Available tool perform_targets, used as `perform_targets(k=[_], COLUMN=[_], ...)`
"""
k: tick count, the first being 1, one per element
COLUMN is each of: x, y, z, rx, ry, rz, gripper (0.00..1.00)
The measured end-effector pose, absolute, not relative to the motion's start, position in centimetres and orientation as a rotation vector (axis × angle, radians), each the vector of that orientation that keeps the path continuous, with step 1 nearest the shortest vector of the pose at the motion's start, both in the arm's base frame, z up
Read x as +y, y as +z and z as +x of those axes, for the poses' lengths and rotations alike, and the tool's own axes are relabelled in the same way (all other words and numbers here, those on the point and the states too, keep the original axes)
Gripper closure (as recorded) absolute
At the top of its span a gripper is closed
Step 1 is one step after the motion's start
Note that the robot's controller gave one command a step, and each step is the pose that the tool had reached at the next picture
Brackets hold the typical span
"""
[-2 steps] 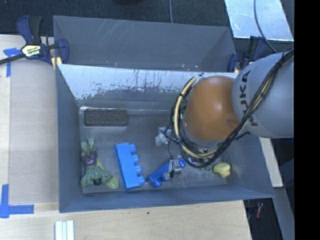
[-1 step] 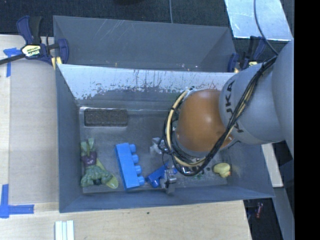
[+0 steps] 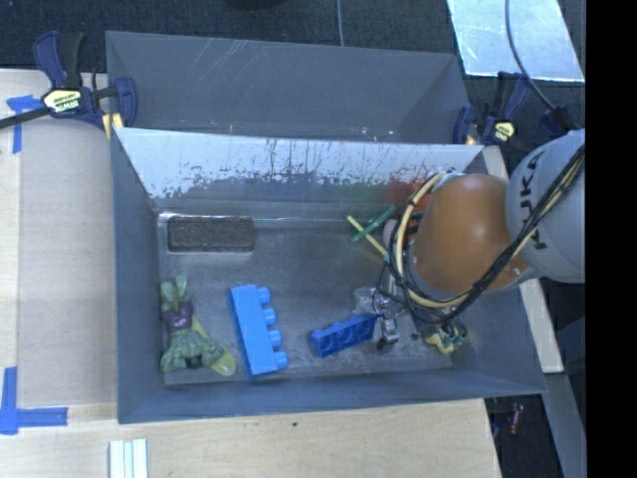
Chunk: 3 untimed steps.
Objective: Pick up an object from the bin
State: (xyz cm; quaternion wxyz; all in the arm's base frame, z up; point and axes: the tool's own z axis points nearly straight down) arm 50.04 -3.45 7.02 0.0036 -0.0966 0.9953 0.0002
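Near the front wall of the bin [image 3: 134,297], right of the middle, lies a dark blue piece [image 3: 343,335]. It is long, flat and narrow (a plastic building part, by the look of it), and it is tilted so that its right end sits a little farther from the front wall than its left. The gripper [image 3: 384,323] is down at that right end, touching the piece or just beside it. Its metal tip is too cluttered to show how far open it is or whether it has hold of anything. Above it sits the arm's rounded orange cover [image 3: 460,235], looped with black and yellow cables [image 3: 403,257].

Left of the dark piece, and apart from it, a light blue studded brick [image 3: 257,329] lies lengthwise towards the front wall. Farther left, near the front left corner, is a green figure [image 3: 187,335] with a purple patch. A dark grey block [image 3: 210,233] lies flat by the back wall on the left. Yellow-green sticks [image 3: 366,229] lie just left of the cover. A small yellow thing [image 3: 444,340] sits near the front right corner.
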Motion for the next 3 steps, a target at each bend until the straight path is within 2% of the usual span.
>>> perform_targets(k=[1,2,3], x=[-3.4,-4.0,1.1], y=[7.0,14.1,20.7], z=[50.0,50.7,54.1], rx=[3.120,3.129,3.111], ry=[0.001,0.002,0.002], rz=[-0.302,-0.263,-0.396], gripper=[1.00,1.00,1.00])
